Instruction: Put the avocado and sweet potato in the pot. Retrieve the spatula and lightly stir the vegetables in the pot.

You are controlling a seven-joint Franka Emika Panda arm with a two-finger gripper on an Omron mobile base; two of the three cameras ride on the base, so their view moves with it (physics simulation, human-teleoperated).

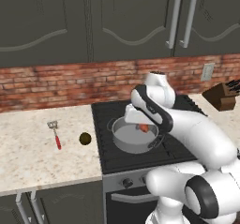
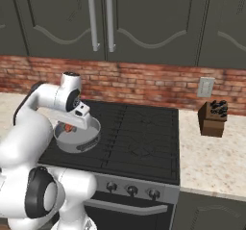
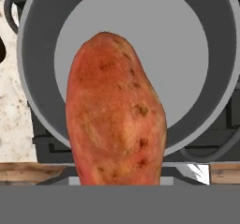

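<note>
We see our tool (image 1: pixel 143 126) clamped on the sweet potato (image 3: pixel 115 110) above the pot (image 1: pixel 133 138); its fingertips are hidden behind the root. The avocado (image 1: pixel 85 138) and spatula (image 1: pixel 55 133) lie on the worktop (image 1: pixel 33 148). No writing is legible.

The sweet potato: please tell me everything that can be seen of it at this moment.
The sweet potato is an orange-red root with rough, brown-speckled skin, rounded at its far end. In the hand view it stands lengthwise along the gripper, its near end hidden at the bottom edge, so the gripper appears to hold it. It hangs above the open grey pot on the stove, not yet resting on the bare pot floor. In the left base view only a small orange patch shows beside the arm.
</note>
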